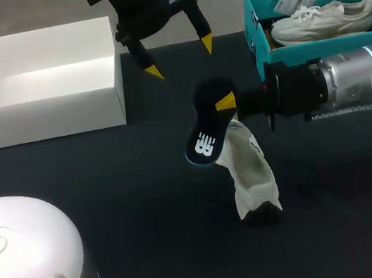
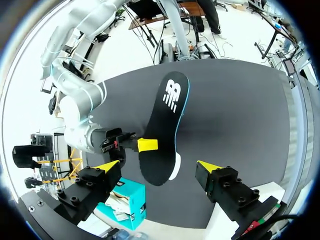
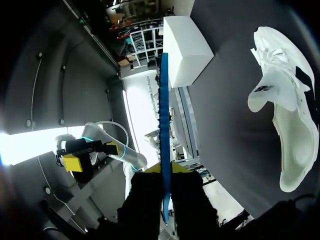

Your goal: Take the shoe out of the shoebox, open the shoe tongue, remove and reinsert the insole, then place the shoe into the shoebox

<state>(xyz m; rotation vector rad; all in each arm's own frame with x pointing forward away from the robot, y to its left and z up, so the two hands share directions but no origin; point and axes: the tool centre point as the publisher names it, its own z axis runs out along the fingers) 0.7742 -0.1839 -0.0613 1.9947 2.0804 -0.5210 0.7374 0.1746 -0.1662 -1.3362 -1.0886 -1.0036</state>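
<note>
1. Hidden stuff first. My right pincer (image 1: 227,107) is clamped on the insole (image 1: 204,139), one finger on each face, and it covers only a small patch at the insole's side edge. From the head view the insole overlaps the far end of the white shoe (image 1: 248,168). I can't tell from there if they touch.
2. The shoe's near end goes dark, either sole or shadow, hard to say.
3. My left pincer (image 1: 180,57) hangs open near the far edge of the counter (image 1: 113,215), with nothing between its fingers. In its own wrist view the insole (image 2: 162,130) sits ahead of it, with a sliver of white shoe poking out from under.
4. Writing: the insole has a white logo on its black face. There's a tag inside the teal shoebox (image 1: 328,47), too small to read.
5. Materials: the insole is thin, flat and black. Edge-on in the right wrist view (image 3: 164,125) it shows a blue rim. The white shoe (image 3: 285,115) lies mid-counter, mouth wide open, with a greyish lining.
6. The teal shoebox sits at the far right corner holding a second shoe (image 1: 323,20), laced and white. A plain white box (image 1: 45,105) sits at the far left corner, partly cut off in the wrist views.
</note>
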